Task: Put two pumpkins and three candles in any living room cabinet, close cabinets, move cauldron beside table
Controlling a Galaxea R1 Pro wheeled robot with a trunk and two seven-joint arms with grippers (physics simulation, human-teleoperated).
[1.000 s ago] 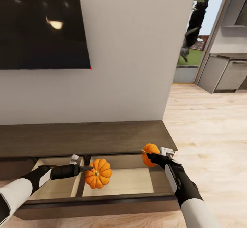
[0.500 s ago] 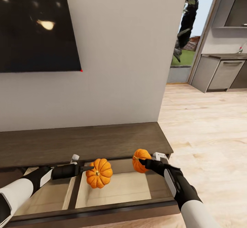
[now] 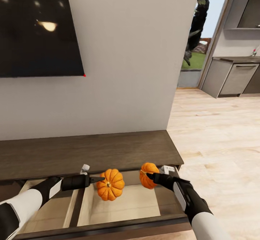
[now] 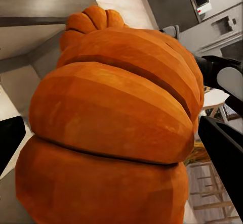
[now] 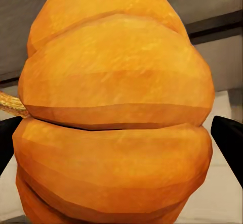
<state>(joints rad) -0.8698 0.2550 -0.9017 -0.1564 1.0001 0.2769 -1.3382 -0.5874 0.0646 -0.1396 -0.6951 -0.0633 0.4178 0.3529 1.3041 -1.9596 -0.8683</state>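
Both grippers hold pumpkins above the open cabinet drawer point(image 3: 122, 205) (pale inside).

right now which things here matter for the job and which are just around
Job: pumpkin in left claw; pumpkin in right claw; cabinet, its drawer open under both.

Just around: wall TV; kitchen units; wood floor.

Both arms reach forward, left gripper point(image 3: 103, 179) and right gripper point(image 3: 148, 175) fingers clamped, wrists level.
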